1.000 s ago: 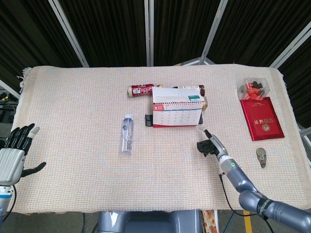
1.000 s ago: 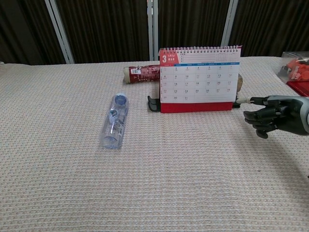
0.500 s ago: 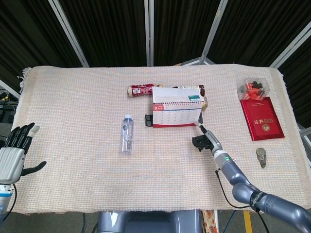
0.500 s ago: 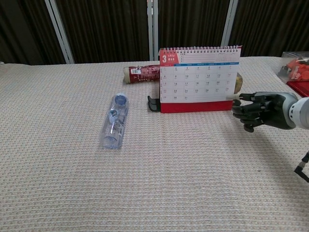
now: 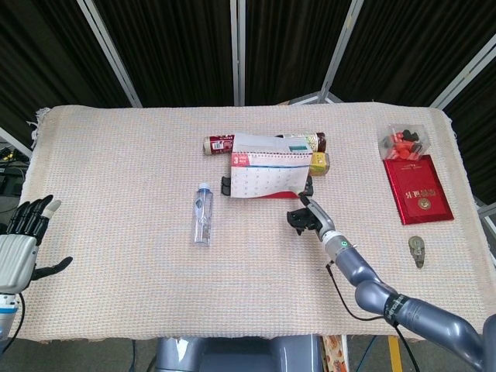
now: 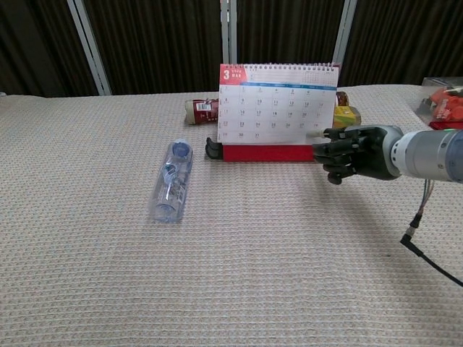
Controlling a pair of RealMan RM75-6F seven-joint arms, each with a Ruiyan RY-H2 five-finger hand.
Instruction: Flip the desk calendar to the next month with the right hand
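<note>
1. The desk calendar stands upright near the table's centre, toward 12 o'clock, showing a March page above its red base.
2. The right hand sits at the calendar's 3 o'clock edge, fingers curled in, one fingertip touching the lower corner of the page; whether it pinches the sheet, I cannot tell.
3. The left hand hangs at the table's 8 o'clock corner, fingers spread, holding nothing.
4. A clear plastic bottle lies on its side at the calendar's 8 o'clock; its contents are not discernible.
5. A clear box at the table's 2 o'clock holds red and black pieces.
6. A red booklet lies just beside that box at its 6 o'clock.
7. A red-labelled tube lies behind the calendar.
</note>
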